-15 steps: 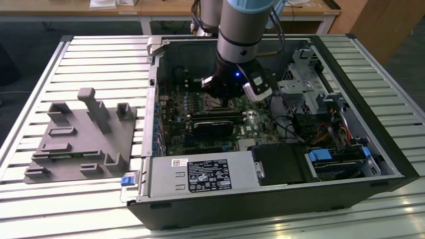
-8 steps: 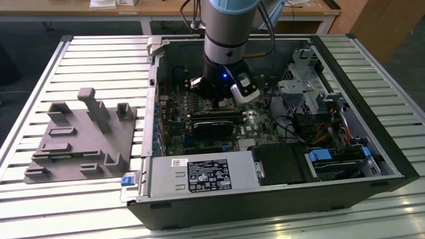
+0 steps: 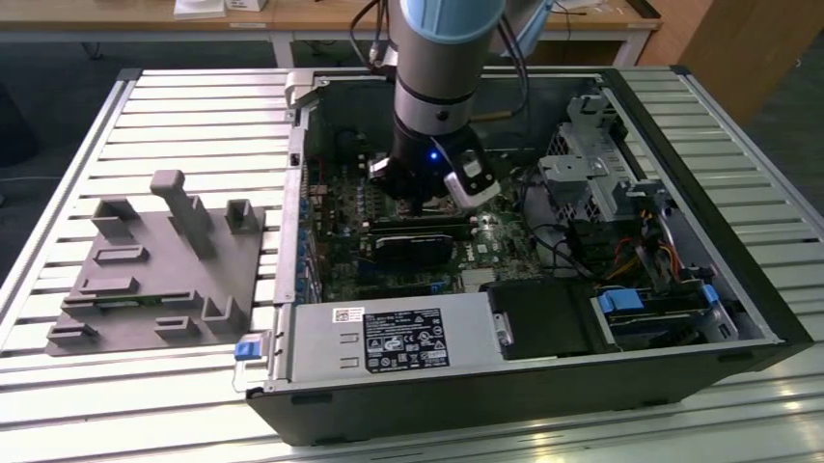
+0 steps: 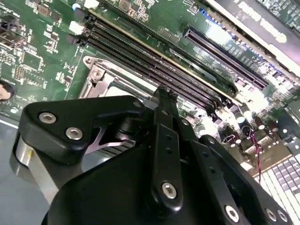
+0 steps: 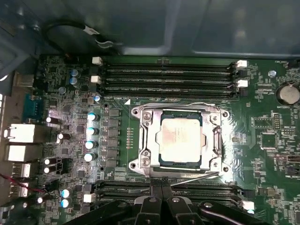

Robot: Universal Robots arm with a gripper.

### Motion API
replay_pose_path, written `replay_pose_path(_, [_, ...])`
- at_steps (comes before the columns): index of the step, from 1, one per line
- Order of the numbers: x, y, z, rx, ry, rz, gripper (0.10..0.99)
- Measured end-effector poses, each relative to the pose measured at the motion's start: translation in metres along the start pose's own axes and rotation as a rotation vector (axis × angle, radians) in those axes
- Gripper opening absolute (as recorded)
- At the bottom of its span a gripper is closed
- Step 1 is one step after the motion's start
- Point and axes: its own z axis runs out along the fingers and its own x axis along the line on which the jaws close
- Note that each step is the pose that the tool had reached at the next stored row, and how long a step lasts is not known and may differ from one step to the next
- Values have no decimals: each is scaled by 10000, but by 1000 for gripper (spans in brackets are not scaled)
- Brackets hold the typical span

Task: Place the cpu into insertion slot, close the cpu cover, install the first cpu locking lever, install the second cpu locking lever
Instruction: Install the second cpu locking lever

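I see the cpu (image 5: 180, 139) seated in the slot (image 5: 161, 161), cover (image 5: 147, 140) down over it; both levers look unlatched; my claw (image 5: 161, 194) hovers clenched, empty.

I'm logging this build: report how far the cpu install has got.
Nearly done, by the looks: the cpu sits in the insertion slot and the cpu cover lies closed around it. In hand: the gripper hovers by the socket's edge, next to a thin locking lever that appears not fully seated. That lever is not latched.
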Motion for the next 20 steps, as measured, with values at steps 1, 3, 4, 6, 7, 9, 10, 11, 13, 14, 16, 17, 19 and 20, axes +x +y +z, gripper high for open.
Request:
replay_pose_path(1, [4,-2,12,-3,1,0,106])
replay_pose_path(3, [13,-15,20,-41,4,-2,106])
replay_pose_path(4, [15,-32,20,-109,2,-3,106])
replay_pose_path(6, [24,-66,16,-236,0,-6,106])
replay_pose_path(7, [31,-81,14,-285,-1,-7,106])
replay_pose_path(9, [56,-102,11,-412,-2,-8,106])
replay_pose_path(10, [75,-108,10,-482,-1,-11,106])
replay_pose_path(11, [92,-110,11,-544,-3,-12,106])
replay_pose_path(13, [120,-113,13,-632,-3,-14,106])
replay_pose_path(14, [132,-114,19,-648,-4,-15,106])
replay_pose_path(16, [149,-119,39,-654,-5,-15,106])
replay_pose_path(17, [153,-121,50,-653,-4,-15,106])
replay_pose_path(19, [163,-126,72,-654,-4,-16,106])
replay_pose_path(20, [168,-127,82,-655,-4,-15,106])
